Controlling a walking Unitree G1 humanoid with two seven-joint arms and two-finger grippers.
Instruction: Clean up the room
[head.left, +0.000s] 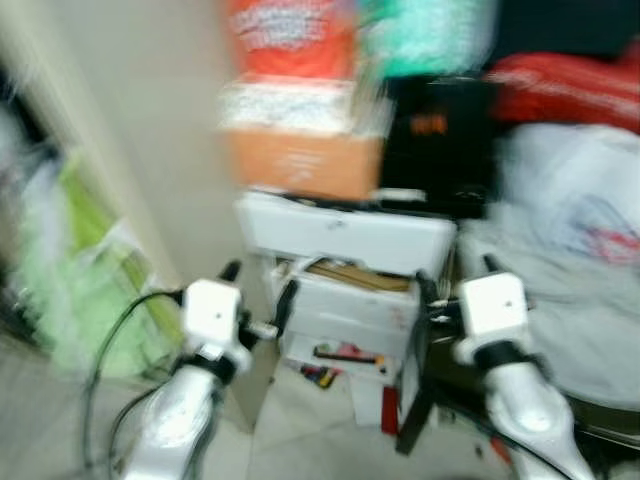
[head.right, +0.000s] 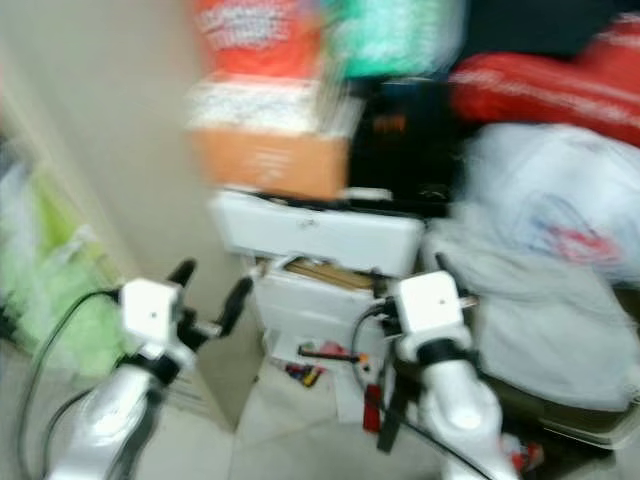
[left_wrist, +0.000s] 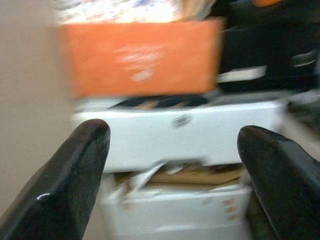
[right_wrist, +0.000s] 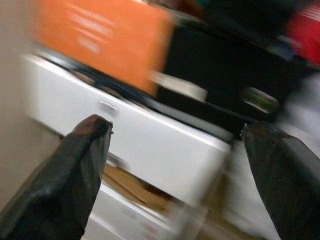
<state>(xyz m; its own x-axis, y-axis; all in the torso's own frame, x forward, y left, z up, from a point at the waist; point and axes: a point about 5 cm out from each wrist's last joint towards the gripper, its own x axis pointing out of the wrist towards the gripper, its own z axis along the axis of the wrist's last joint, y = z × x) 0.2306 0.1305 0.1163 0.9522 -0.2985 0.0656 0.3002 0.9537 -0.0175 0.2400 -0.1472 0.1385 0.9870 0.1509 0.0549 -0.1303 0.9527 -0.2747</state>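
An orange box (head.left: 305, 160) sits above white drawers (head.left: 345, 235), beside a black case (head.left: 440, 140), red bag (head.left: 565, 90) and green bag (head.left: 75, 280).

Glossy white plastic drawer unit (head.left: 345, 240); matt orange cardboard box (head.left: 300, 160) on top.

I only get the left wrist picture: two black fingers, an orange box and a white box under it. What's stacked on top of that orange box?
Observer: A pale patterned box sits on the orange box, and a red package tops it. All of it is blurred.
Operator: And is the other arm doing anything?
Observer: The right gripper is raised level with the left gripper. Both have their fingers apart and hold nothing, and both face the white box.
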